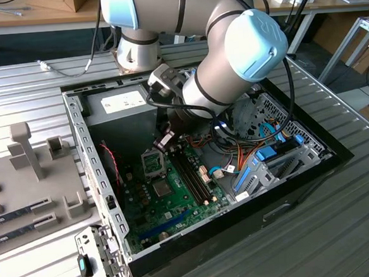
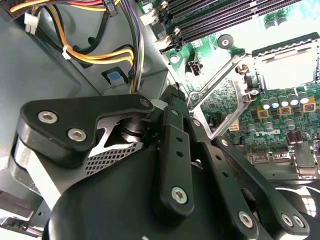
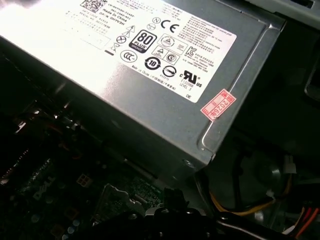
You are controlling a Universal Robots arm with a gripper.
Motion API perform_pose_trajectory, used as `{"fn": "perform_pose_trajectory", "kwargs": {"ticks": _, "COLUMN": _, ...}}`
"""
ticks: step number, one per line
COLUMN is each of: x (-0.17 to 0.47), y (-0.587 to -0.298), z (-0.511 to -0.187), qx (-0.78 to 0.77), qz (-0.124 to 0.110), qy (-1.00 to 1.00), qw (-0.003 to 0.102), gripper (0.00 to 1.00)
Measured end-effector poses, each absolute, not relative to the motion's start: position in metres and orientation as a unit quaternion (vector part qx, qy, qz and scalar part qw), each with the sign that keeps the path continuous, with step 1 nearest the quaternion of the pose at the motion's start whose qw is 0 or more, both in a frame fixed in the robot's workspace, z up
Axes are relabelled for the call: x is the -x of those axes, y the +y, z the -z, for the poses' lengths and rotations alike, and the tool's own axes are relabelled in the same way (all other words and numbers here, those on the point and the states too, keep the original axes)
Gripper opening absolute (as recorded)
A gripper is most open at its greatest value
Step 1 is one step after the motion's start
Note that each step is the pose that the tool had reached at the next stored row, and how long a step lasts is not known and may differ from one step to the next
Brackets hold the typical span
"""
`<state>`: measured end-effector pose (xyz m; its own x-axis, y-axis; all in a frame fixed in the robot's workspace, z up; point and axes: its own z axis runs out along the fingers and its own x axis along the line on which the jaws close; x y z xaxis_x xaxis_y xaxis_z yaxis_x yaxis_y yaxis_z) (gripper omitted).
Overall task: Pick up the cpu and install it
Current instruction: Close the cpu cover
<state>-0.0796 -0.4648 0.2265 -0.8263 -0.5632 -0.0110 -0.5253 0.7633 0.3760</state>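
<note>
**Arm reaching into an open computer case**

In the exterior view, the gripper [image 1: 164, 142] is being held just above the motherboard [image 1: 170, 200], beside the socket [image 1: 153, 165]; its grip cannot be told.

In the second wrist view, the socket [image 2: 287, 65] is being shown open, frame raised.

In the first wrist view, the power supply [image 3: 150, 75] is being shown. The cpu cannot be located.
</note>
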Motion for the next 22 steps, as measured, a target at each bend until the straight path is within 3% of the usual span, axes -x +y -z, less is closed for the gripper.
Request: {"fn": "perform_pose_trajectory", "kwargs": {"ticks": 22, "x": 0.0796, "y": -0.4724, "z": -0.2368, "qx": -0.306, "qz": 0.189, "qy": -0.932, "qw": 0.052, "gripper": 0.11}}
